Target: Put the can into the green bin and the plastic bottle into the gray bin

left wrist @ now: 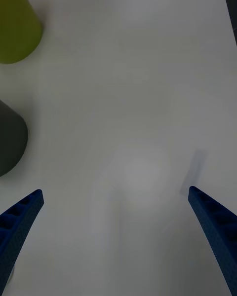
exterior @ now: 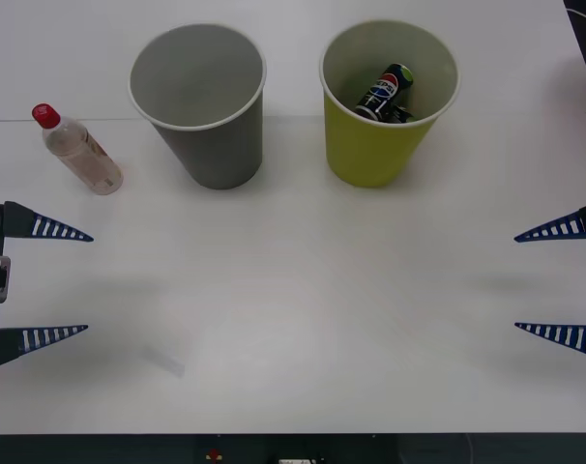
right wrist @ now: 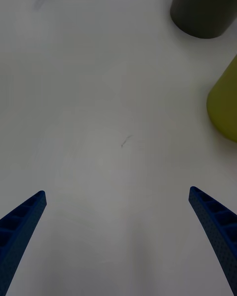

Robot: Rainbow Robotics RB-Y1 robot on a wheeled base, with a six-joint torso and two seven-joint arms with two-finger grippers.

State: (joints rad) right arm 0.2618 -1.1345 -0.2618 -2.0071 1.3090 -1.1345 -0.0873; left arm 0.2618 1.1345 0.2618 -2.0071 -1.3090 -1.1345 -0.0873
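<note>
Inside green bin (exterior: 370, 155), half-hidden can (exterior: 387, 92)

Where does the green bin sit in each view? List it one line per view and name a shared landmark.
Front view: green bin, right of centre, can inside.
Right wrist view: at the frame edge, nearer the right pincer than the gray bin.
Left wrist view: at the frame edge, beyond the gray bin from the left pincer.
Shared landmark: the gray bin beside it.
</note>
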